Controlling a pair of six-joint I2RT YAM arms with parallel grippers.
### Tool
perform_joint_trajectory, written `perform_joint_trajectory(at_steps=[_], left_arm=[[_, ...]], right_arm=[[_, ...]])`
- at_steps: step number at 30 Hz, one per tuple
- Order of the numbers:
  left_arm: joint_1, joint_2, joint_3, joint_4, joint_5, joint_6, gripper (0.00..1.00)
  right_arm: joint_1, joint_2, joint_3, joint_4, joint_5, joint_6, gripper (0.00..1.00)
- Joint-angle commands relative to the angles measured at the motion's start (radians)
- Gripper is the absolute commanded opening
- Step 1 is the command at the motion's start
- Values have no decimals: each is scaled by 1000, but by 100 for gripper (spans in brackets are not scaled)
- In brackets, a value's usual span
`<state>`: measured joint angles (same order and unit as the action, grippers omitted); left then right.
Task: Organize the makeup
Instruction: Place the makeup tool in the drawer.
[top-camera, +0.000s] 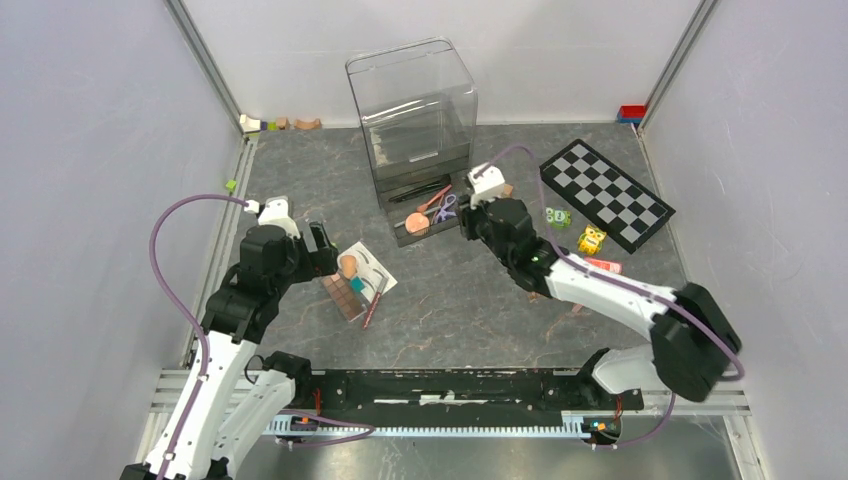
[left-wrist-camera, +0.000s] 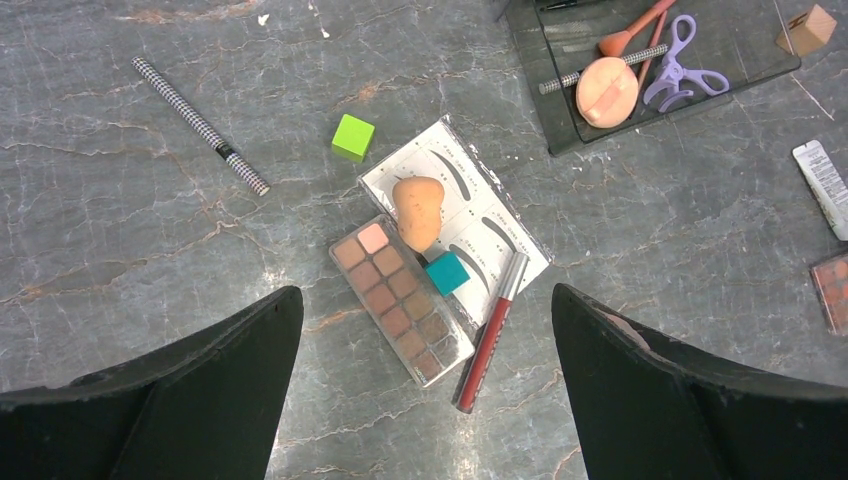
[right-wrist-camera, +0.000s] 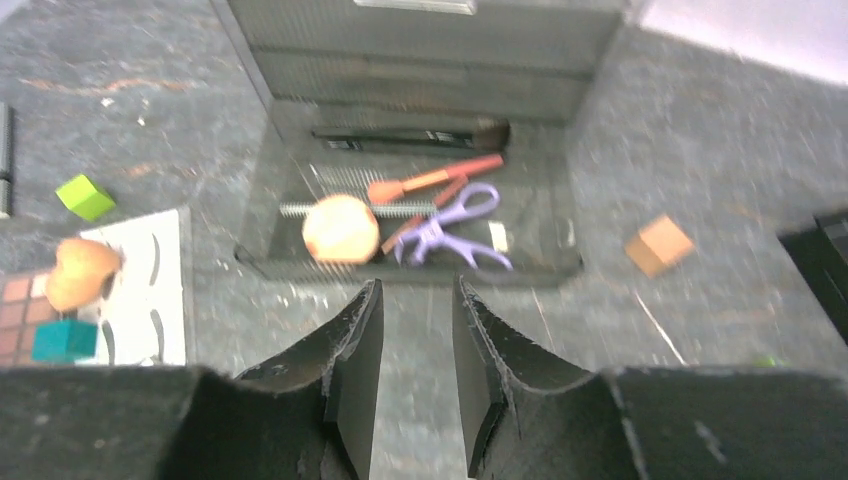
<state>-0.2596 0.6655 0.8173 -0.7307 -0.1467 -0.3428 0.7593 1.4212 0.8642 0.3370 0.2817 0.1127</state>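
My left gripper (left-wrist-camera: 425, 292) is open wide and empty, hovering over a brown eyeshadow palette (left-wrist-camera: 400, 300), a peach sponge (left-wrist-camera: 417, 208) on a white eyebrow card (left-wrist-camera: 470, 225) and a red lip pencil (left-wrist-camera: 490, 335). A checkered pencil (left-wrist-camera: 200, 125) lies to the far left. My right gripper (right-wrist-camera: 416, 283) has its jaws a little apart with nothing between them, just in front of the pulled-out drawer tray (right-wrist-camera: 545, 262). The tray holds lilac scissors (right-wrist-camera: 450, 225), a peach round compact (right-wrist-camera: 341, 228), an orange-handled brush (right-wrist-camera: 435, 178) and a black brush (right-wrist-camera: 410, 138).
A clear organizer (top-camera: 415, 100) stands at the back behind the tray. A teal cube (left-wrist-camera: 446, 272) sits on the card, with a green cube (left-wrist-camera: 352, 136) beside it. A checkerboard (top-camera: 605, 195), a small green toy figure, a yellow cube (top-camera: 591, 240) and a white tube (left-wrist-camera: 825, 185) lie to the right.
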Motion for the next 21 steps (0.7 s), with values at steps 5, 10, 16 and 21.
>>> perform_joint_trajectory(at_steps=[5, 10, 16, 21], left_arm=[[2, 20, 2, 25, 24, -12, 100], [2, 76, 14, 10, 27, -12, 100], [2, 74, 14, 7, 16, -14, 100], [2, 60, 14, 8, 7, -20, 100]], right_arm=[[7, -336, -162, -437, 171, 221, 41], [6, -475, -180, -703, 214, 329, 64], [1, -580, -177, -871, 274, 372, 98], [-11, -557, -161, -935, 286, 376, 98]])
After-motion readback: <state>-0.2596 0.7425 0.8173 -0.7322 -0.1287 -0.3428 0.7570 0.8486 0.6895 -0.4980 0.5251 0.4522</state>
